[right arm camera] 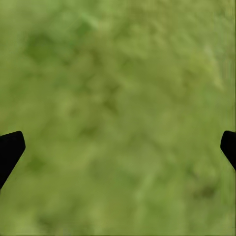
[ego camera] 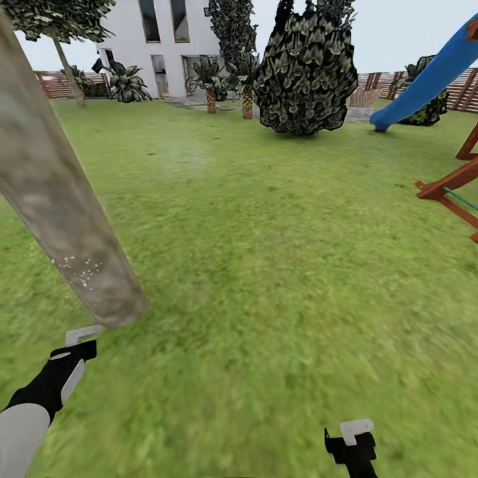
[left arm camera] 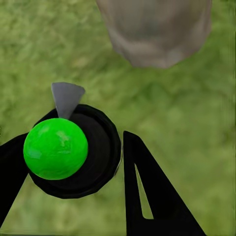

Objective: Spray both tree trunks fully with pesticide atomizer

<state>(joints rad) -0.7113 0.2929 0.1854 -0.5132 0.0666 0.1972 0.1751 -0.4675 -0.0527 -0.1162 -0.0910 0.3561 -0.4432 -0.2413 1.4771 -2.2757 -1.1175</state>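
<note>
One thick tree trunk point(ego camera: 63, 219) is seen leaning across the lawn point(ego camera: 279, 265) at the head view's left, with a patch of white pesticide specks point(ego camera: 83, 271) low on its bark. The atomizer point(left arm camera: 69, 152), green-balled on a black body, is gripped between the closed-in jaws of the left gripper point(left arm camera: 73, 162), near the trunk's base. The right gripper point(right arm camera: 118, 147) is held over grass, jaws spread wide and holding nothing.

Blue slide point(ego camera: 425, 79), white house point(ego camera: 166, 33), lawn point(ego camera: 279, 265)
</note>
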